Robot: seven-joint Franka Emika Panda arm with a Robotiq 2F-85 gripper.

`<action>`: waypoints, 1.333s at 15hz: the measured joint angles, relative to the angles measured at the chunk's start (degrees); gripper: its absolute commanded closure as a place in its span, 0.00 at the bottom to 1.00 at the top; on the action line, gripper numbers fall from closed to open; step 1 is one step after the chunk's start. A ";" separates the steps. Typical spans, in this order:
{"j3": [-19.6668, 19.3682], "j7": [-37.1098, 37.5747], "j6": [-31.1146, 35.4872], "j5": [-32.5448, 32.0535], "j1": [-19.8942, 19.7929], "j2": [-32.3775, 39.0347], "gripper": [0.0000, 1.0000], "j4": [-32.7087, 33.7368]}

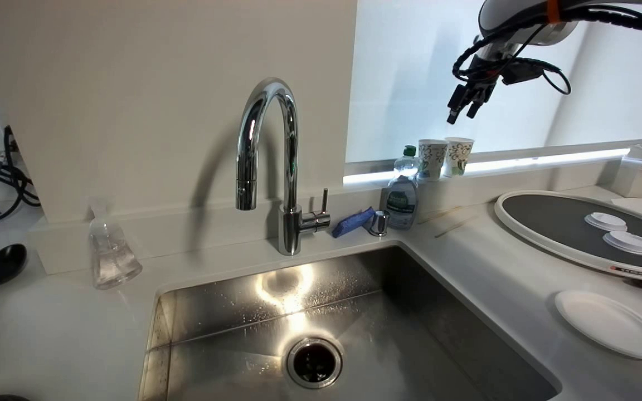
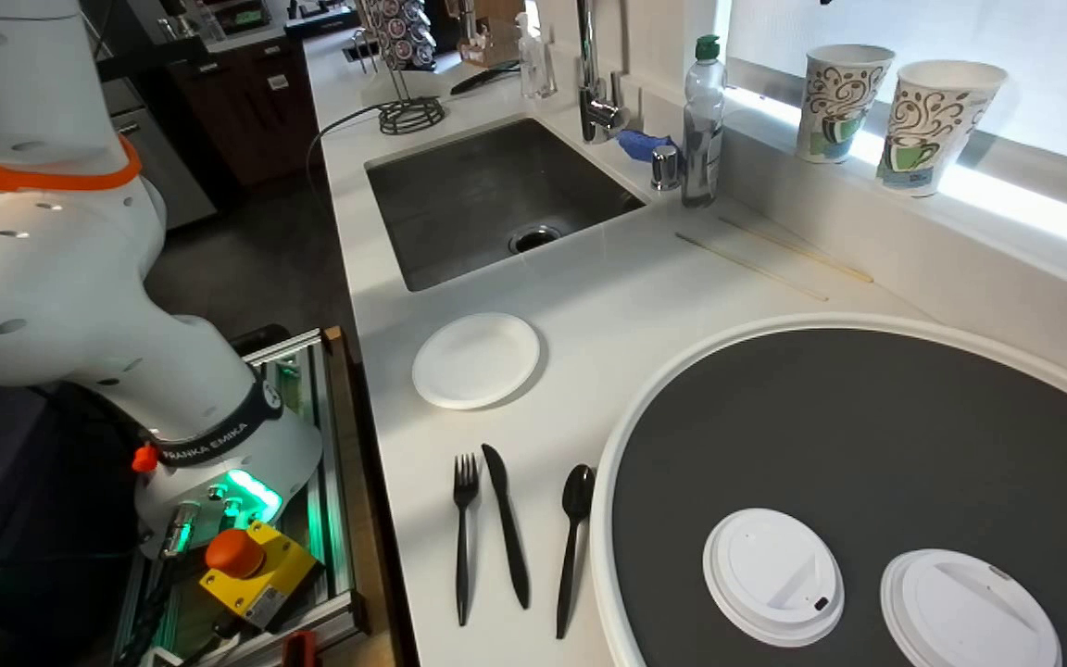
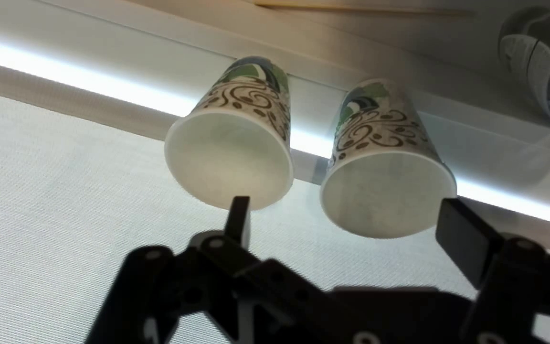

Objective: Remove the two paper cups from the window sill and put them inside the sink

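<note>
1. In an exterior view, the left paper cup (image 1: 431, 160) and the right paper cup (image 1: 458, 157) are standing upright, close together, on the window sill (image 1: 549, 160); neither is resting in the sink (image 1: 410, 334) yet.
2. Above them the gripper (image 1: 462, 115) is hanging, fingers aiming down, jaws standing wide apart and holding nothing. That spread is presumably allowing for the flared rims; depth is reading poorly, so I can't tell which it's over.
3. Both are tapering toward their bases, whitish paper carrying printed brown scrolls and green mugs, and are probably needing a light squeeze.
4. A clear soap bottle (image 1: 402, 203) with a green cap is standing just left, likely kept handy for washing-up.
5. Nearer and further left, the rectangular steel sink is gleaming below an arching chrome tap (image 1: 290, 178).
</note>
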 measured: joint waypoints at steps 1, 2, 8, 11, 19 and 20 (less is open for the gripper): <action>0.00 0.00 0.00 0.00 0.00 0.00 0.00 0.00; 0.00 0.00 0.00 0.00 0.00 0.00 0.00 0.00; 0.00 0.00 0.00 0.00 0.00 0.00 0.00 0.00; 0.00 0.00 0.00 0.00 0.00 0.00 0.00 0.00; 0.73 0.03 0.11 0.00 0.46 0.38 0.00 0.02; 0.79 0.11 0.23 0.00 0.65 0.58 0.00 0.02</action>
